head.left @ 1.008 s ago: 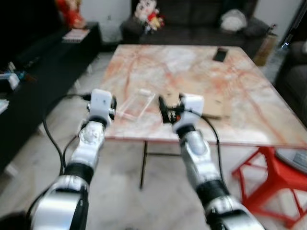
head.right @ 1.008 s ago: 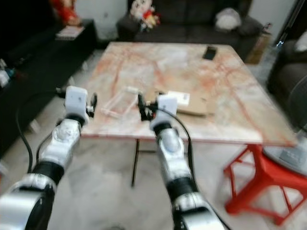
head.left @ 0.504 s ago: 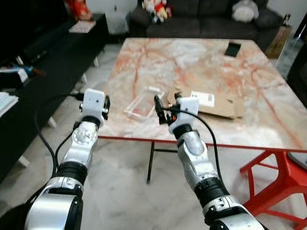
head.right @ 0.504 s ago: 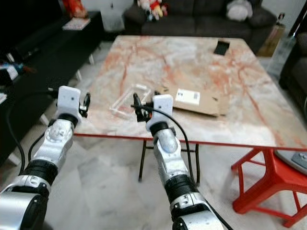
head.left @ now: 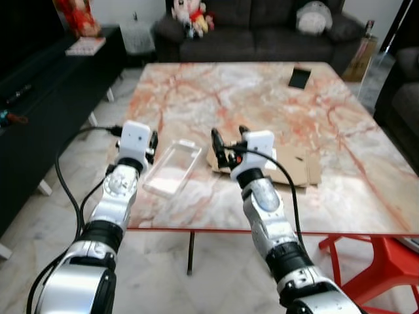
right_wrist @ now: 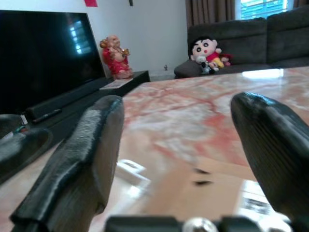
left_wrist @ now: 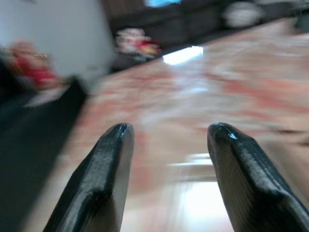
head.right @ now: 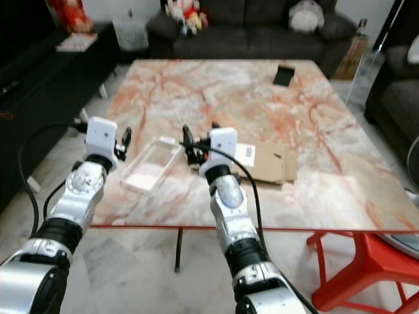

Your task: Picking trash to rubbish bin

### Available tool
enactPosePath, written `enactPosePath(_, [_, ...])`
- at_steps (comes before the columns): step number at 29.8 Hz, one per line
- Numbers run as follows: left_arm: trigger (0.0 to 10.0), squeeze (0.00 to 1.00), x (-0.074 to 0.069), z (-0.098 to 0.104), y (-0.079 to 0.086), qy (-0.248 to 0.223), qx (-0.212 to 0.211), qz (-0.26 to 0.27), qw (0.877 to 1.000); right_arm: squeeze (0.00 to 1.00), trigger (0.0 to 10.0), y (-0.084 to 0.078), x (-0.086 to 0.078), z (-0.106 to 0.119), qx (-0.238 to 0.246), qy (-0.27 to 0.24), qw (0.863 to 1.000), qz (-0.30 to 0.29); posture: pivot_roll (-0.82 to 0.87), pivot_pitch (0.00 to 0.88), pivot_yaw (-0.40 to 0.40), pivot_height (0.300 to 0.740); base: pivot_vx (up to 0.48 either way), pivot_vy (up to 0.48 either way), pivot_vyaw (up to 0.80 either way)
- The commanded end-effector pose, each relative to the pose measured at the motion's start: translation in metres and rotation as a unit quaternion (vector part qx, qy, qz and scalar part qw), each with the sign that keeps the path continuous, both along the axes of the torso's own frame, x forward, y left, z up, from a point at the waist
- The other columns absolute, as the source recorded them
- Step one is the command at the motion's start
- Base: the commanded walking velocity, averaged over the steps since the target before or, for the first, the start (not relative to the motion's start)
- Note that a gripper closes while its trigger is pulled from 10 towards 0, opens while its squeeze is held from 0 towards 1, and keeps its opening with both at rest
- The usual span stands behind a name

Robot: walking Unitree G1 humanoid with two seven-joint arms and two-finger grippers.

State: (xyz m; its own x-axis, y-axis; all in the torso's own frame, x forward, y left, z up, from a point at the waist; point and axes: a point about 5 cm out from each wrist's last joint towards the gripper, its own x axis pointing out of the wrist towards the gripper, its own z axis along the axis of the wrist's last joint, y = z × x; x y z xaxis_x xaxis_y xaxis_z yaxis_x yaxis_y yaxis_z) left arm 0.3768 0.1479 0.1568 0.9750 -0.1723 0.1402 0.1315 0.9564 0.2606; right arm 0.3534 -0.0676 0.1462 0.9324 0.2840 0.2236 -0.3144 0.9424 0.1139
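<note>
The table [head.left: 340, 163] has been approached since a second ago. Both sets of jaws are held apart: the left gripper [head.left: 152, 139] beside the clear plastic tray [head.left: 173, 169], apparently trash, the right gripper [head.left: 229, 145] over the flattened cardboard [head.left: 298, 167]. The tray should be straddled squarely before closing.

Before me, a marble table [head.left: 275, 98] veined in red; on its far right, a dark phone [head.left: 300, 77]. Beyond, a dark sofa [head.left: 262, 26] bearing plush toys [head.left: 186, 14]; at my near right, a red stool [head.left: 386, 275]
</note>
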Motion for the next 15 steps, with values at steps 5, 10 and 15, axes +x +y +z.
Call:
enactPosePath(5, [10.0,0.00,-0.004,-0.009,-0.001,0.025,0.021,-0.034,0.999,0.00,10.0,0.000,0.001,0.004,0.005,-0.004,1.000,-0.002,-0.03,0.021,0.000,0.740,0.000,0.000,0.00])
enactPosePath(10, [10.0,0.00,-0.004,-0.029,0.010,0.094,0.065,-0.025,0.993,0.00,10.0,0.001,0.001,0.003,0.005,-0.001,1.000,0.001,-0.03,0.021,0.000,0.740,0.000,0.000,0.00])
enactPosePath(15, [10.0,0.00,-0.004,-0.036,0.008,0.123,0.044,-0.046,0.990,0.00,10.0,0.001,0.001,0.002,0.005,0.000,1.000,0.002,-0.02,0.026,-0.004,0.740,0.000,0.000,0.00])
